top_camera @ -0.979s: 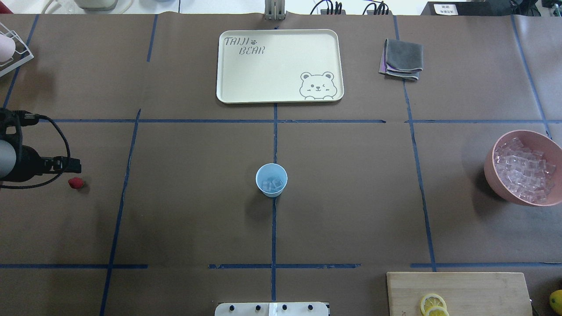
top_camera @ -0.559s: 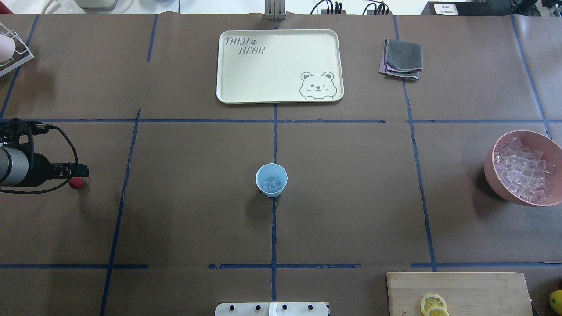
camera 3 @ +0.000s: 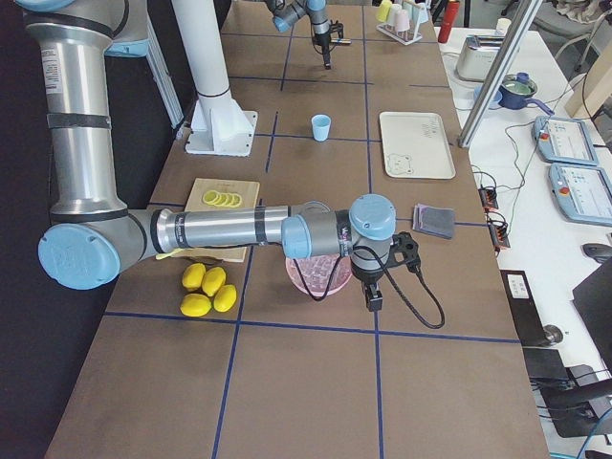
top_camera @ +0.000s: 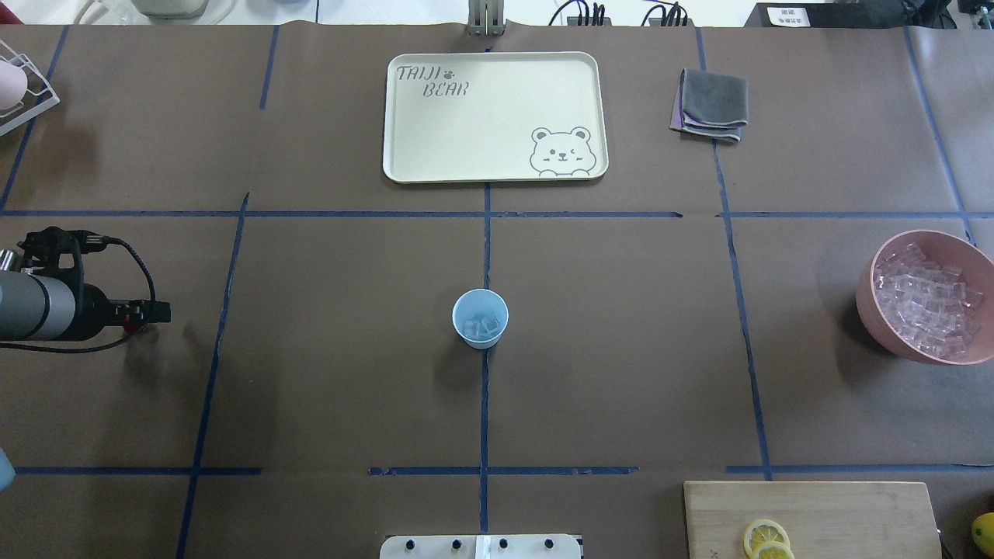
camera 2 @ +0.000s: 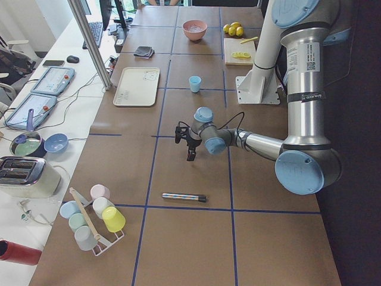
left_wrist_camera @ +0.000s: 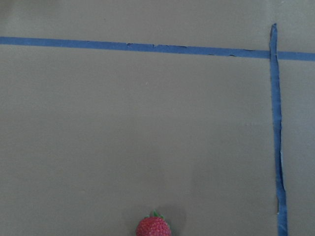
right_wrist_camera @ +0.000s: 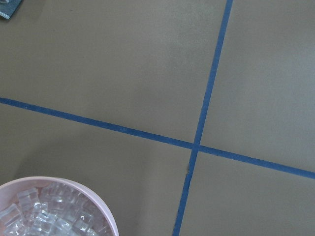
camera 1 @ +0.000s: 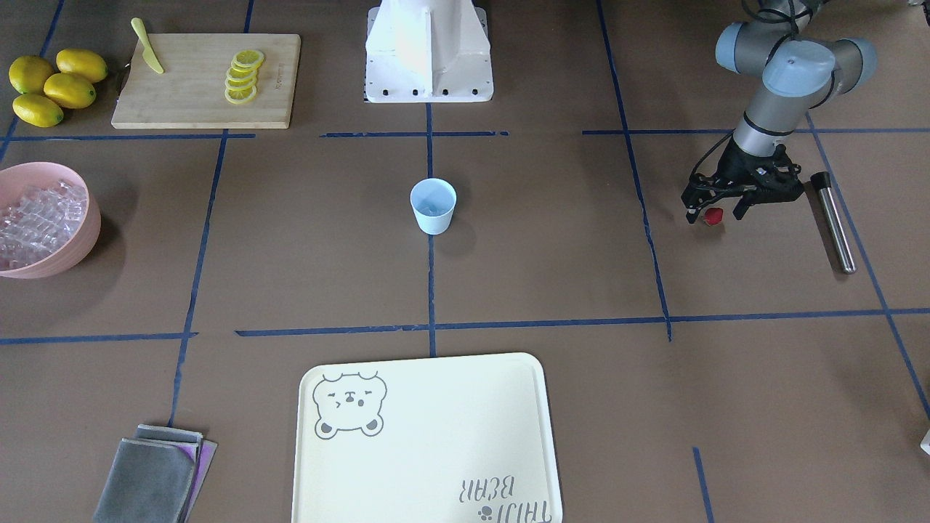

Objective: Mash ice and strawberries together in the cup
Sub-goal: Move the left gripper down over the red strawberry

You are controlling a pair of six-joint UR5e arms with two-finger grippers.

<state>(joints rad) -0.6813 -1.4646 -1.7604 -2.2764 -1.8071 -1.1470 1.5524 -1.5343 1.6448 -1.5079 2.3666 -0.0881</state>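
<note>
Over the brown tabletop (top_camera: 621, 388) the left arm has moved down in the last second. Its left gripper (camera 1: 713, 213), which stood higher above the strawberry (left_wrist_camera: 153, 228), now hangs straight over it. The jaws are spread wide, with the berry lying on the tabletop between them and not yet pinched. I judge the pick to be one closing away, with the carry to the middle of the tabletop to follow. The right gripper (camera 3: 373, 302) hovers by the pink bowl (top_camera: 864, 299); it shows only from the side, so I cannot tell whether its jaws are open or closed. The bowl holds a heap of ice (top_camera: 924, 299). The pale blue cup (camera 1: 434, 220) stands upright at the centre, well apart from both arms, with a few clear cubes in its bottom and no berry. A metal rod (camera 1: 834, 225) lies near the left gripper, untouched.
</note>
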